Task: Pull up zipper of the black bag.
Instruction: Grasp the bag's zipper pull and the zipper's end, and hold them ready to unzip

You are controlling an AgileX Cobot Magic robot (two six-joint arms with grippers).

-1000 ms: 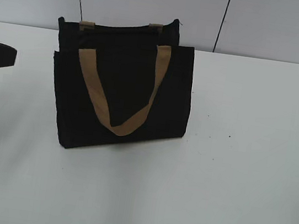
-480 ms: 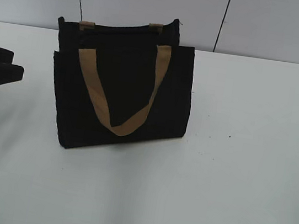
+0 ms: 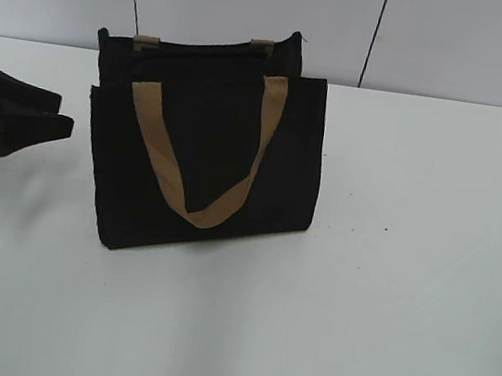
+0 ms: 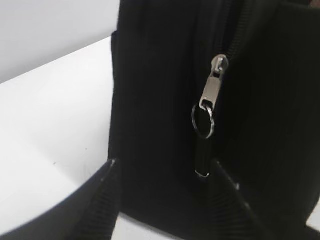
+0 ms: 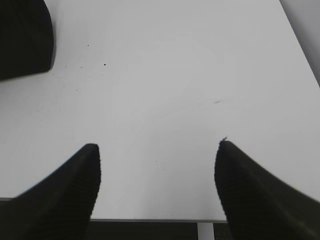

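The black bag (image 3: 208, 159) stands upright on the white table, a tan strap handle (image 3: 201, 158) hanging down its front. My left gripper (image 3: 58, 114) is open at the bag's left end, a short gap away. In the left wrist view the bag's end panel (image 4: 160, 100) fills the frame, and the zipper (image 4: 235, 45) runs down it to a silvery pull tab (image 4: 212, 85) with a ring and a black cord. My left gripper (image 4: 162, 162) is open, with the bag's end just ahead of its fingertips. My right gripper (image 5: 157, 145) is open over bare table and does not show in the exterior view.
The white table (image 3: 408, 266) has open surface to the right of and in front of the bag. A grey panelled wall (image 3: 459, 40) stands behind. In the right wrist view the table's near edge (image 5: 150, 219) lies just under the fingers, and the bag's corner (image 5: 25, 40) shows at top left.
My left gripper has moved right, from the frame's left edge toward the bag's left end. The bag has not moved.
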